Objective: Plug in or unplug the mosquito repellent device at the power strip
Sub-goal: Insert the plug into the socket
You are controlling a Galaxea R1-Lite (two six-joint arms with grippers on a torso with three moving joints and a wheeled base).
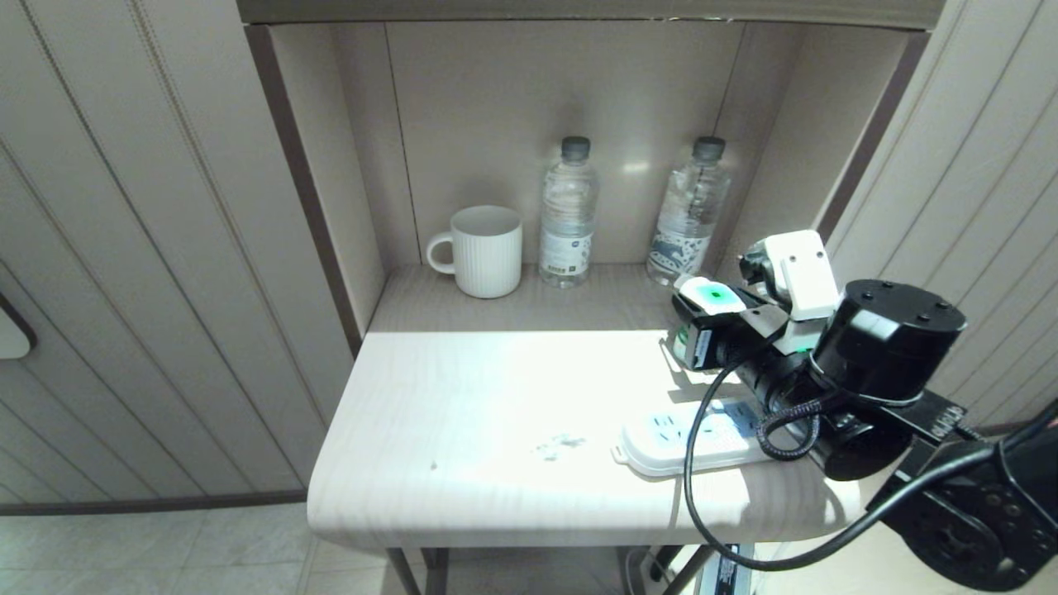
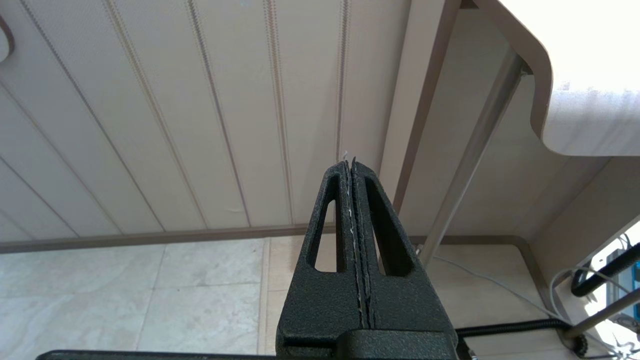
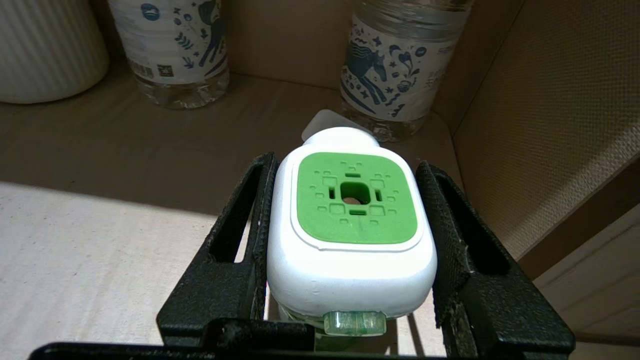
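Observation:
The mosquito repellent device point(image 3: 350, 260), a white rounded head with a green centre, sits between the black fingers of my right gripper point(image 3: 345, 165), which press on both its sides. In the head view the mosquito repellent device point(image 1: 711, 296) is at the back right of the table, its green bottle showing below the head. It is behind the power strip point(image 1: 665, 442) and apart from it. The power strip lies flat near the table's front right edge, partly hidden by my right arm and its cable. My left gripper point(image 2: 349, 162) is shut and empty, parked low beside the table.
A white ribbed mug point(image 1: 486, 250) and two clear water bottles point(image 1: 567, 215) point(image 1: 690, 215) stand in the alcove at the back. The pale table point(image 1: 463, 430) has a rounded front edge. Alcove walls close in on both sides; a metal table leg point(image 2: 475, 150) stands near my left gripper.

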